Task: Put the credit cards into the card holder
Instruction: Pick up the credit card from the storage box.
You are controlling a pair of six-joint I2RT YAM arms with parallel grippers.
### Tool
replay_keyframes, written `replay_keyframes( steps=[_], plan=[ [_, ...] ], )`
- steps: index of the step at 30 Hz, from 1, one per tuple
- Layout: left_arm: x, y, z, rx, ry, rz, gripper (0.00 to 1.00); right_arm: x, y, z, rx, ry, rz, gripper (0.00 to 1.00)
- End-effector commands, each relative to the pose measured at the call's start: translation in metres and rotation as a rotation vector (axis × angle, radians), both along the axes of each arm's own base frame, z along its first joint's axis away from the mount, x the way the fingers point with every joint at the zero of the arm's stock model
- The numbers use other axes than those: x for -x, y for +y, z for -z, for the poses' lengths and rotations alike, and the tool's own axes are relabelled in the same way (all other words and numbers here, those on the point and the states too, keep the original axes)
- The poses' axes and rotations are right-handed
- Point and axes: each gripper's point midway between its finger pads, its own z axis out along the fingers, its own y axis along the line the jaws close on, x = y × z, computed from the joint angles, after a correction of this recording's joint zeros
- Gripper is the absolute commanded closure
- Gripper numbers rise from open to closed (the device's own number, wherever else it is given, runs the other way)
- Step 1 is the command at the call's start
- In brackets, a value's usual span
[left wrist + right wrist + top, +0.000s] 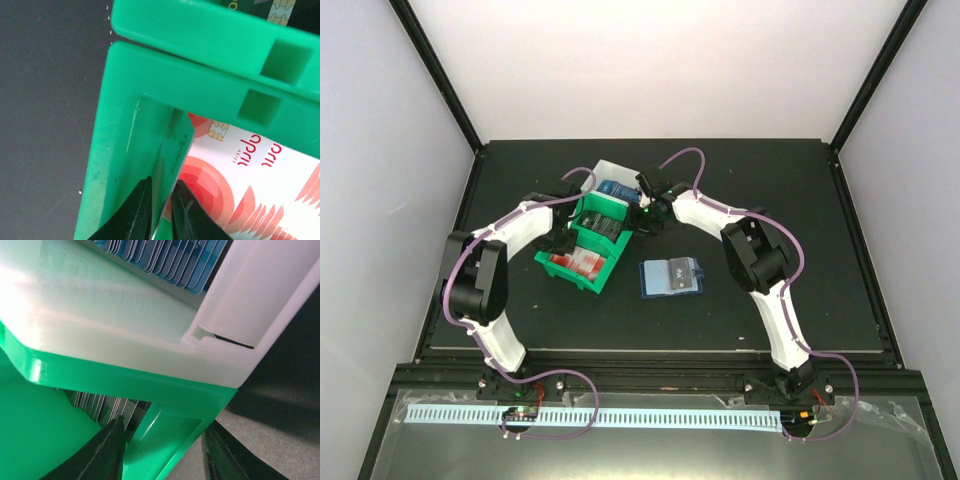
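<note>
The card holder (670, 277) lies open and pale blue on the mat, right of the green bin (590, 285). Red-and-white credit cards (240, 175) fill the bin's near compartment. One credit card (175, 145) stands on edge against the bin's left wall, and my left gripper (162, 182) (560, 243) is part open around it, a finger on each side. Dark cards (100, 402) sit in the middle compartment and blue ones (160, 255) in the white far part. My right gripper (165, 422) (638, 215) clamps the bin's right wall (165, 440), one finger inside and one outside.
The green-and-white bin stands at the middle of the black mat (800, 200), with both arms reaching over it from either side. White enclosure walls (660, 60) and black frame posts border the mat.
</note>
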Motion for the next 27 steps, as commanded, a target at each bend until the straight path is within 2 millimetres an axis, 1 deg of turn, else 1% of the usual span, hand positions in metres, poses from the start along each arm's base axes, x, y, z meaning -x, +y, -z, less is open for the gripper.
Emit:
replay_keyframes(
  steps=[1,3,5,7,9,12,16,19,20,22,23,25,27],
  plan=[
    [-0.003,0.004,0.000,-0.046,-0.019,0.000,0.86,0.009,-0.016,0.017,0.076,0.033,-0.007,0.58],
    [-0.004,0.003,0.000,-0.050,-0.020,0.004,0.87,0.009,-0.014,0.016,0.071,0.031,-0.013,0.58],
    [-0.006,0.003,-0.003,-0.055,-0.026,0.006,0.91,0.008,-0.013,0.013,0.066,0.026,-0.020,0.58],
    [-0.009,0.001,-0.010,-0.061,-0.040,0.010,0.97,0.007,-0.012,0.008,0.060,0.015,-0.027,0.57],
    [-0.011,-0.003,-0.022,-0.059,-0.058,0.021,0.98,0.004,-0.010,-0.002,0.050,-0.007,-0.034,0.56],
    [-0.011,-0.012,-0.050,-0.033,-0.094,0.028,0.99,-0.002,-0.006,-0.030,0.025,-0.063,-0.045,0.53],
    [0.002,-0.025,-0.086,0.049,-0.139,0.023,0.99,-0.011,-0.011,-0.086,-0.024,-0.153,-0.051,0.48],
    [0.014,-0.035,-0.114,0.150,-0.190,0.019,0.98,-0.008,-0.021,-0.126,-0.089,-0.208,-0.063,0.42],
    [0.017,-0.041,-0.123,0.198,-0.211,0.021,0.98,-0.004,-0.024,-0.139,-0.125,-0.228,-0.077,0.38],
    [0.024,-0.066,-0.142,0.369,-0.245,0.045,0.98,0.011,-0.031,-0.163,-0.219,-0.264,-0.113,0.31],
    [0.028,-0.081,-0.153,0.464,-0.267,0.060,0.98,0.020,-0.035,-0.171,-0.265,-0.276,-0.130,0.29],
    [0.034,-0.119,-0.175,0.685,-0.317,0.114,0.99,0.038,-0.044,-0.194,-0.359,-0.317,-0.166,0.25],
    [0.048,-0.155,-0.207,0.925,-0.375,0.173,0.98,0.062,-0.055,-0.213,-0.429,-0.351,-0.202,0.22]
  ],
)
